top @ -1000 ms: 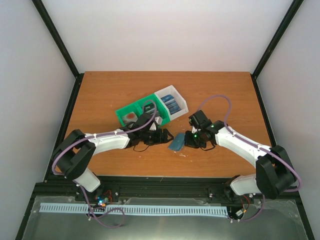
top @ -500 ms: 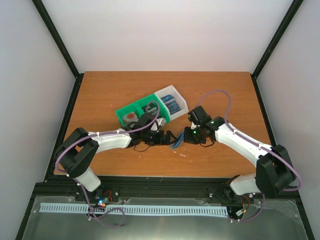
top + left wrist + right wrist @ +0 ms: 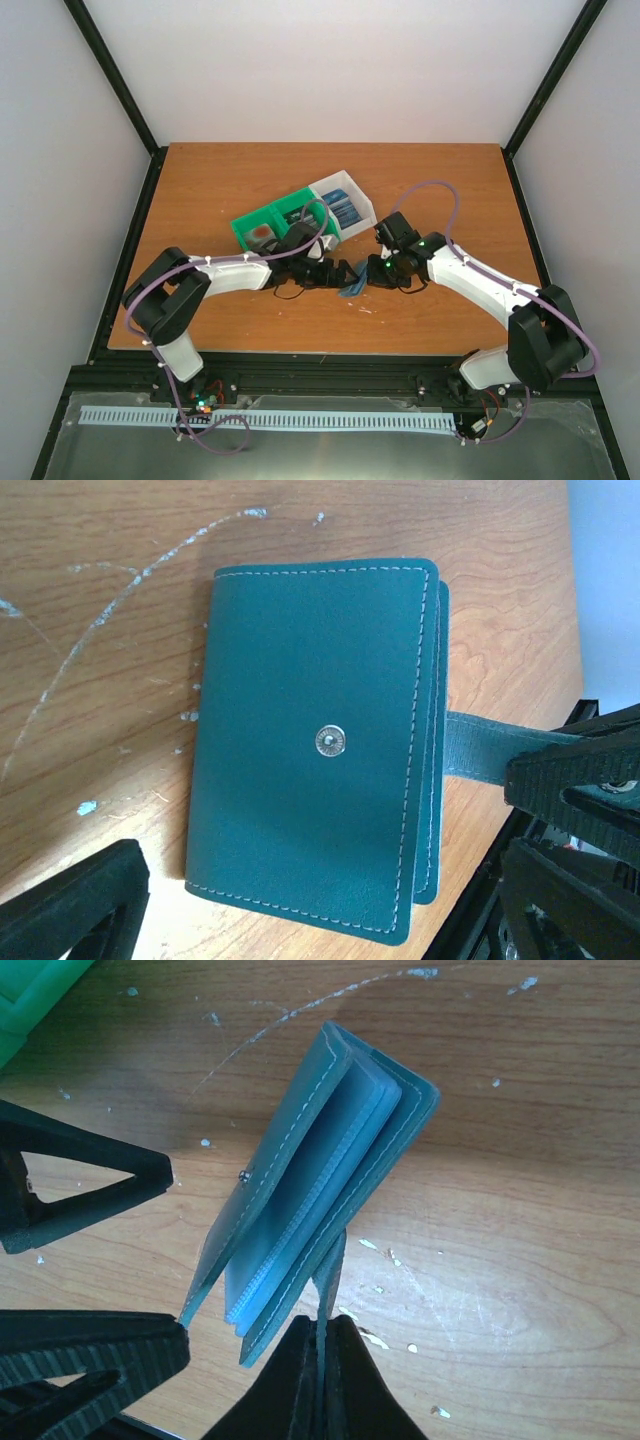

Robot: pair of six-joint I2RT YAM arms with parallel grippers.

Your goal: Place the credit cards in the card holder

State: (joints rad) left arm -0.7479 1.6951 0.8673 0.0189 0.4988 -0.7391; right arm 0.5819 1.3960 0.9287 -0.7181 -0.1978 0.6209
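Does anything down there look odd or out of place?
Yes: the small teal folding card holder isn't lying flat; it stands tilted and gapes half open, its strap pinched by the right gripper. White scratches mark the wooden tabletop around it.

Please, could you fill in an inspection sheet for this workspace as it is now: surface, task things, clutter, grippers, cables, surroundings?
Surface: wooden table, with white scratches near the holder.
Job's things: teal card holder partly open and tilted up; blue credit cards in the white bin.
Clutter: green bin beside the white one; contents too small to tell.
Grippers: right gripper shut on the holder's strap; left gripper open, close to the cover.
Cables: purple cables loop along both arms, clear of the holder.
Surroundings: white walls, black frame; a white slotted strip and wiring in front of the table.
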